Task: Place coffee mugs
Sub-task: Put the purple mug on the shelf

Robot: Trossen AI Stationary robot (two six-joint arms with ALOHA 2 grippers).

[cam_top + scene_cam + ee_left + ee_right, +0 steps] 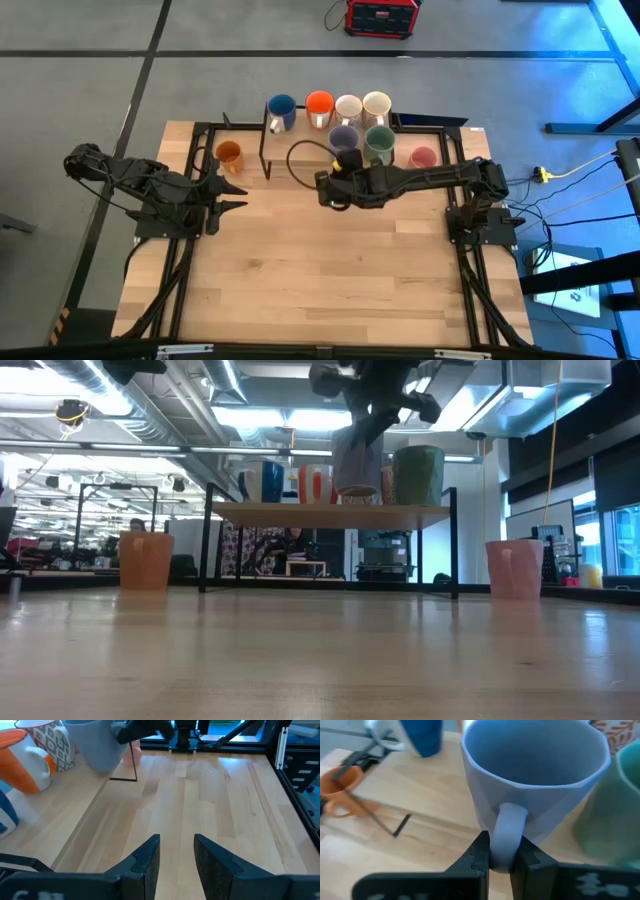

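Lavender mug (530,775) is held by its handle, pinched between the narrow-set fingers of the right gripper (501,857); the mouth is seen upright and open toward the wrist camera. In the low view the mug (357,460) hangs at the front edge of the raised wooden shelf (330,511), its base about level with the shelf top; whether it touches the board cannot be told. From above, it (343,137) sits in the front row, just beside the green mug (379,143), with blue (281,108), red-orange (319,103) and two pale mugs behind.

Key relation: handle points back along the right arm, body points toward the shelf's rear row, so the free slot lies directly under or just ahead of the mug. Judged: setting down is the step in hand; clearance to the green mug is tight.

Left gripper (228,196) waits with fingers apart over the table, nearest the amber mug (229,154). Pink mug (423,158) stands on the table at right.
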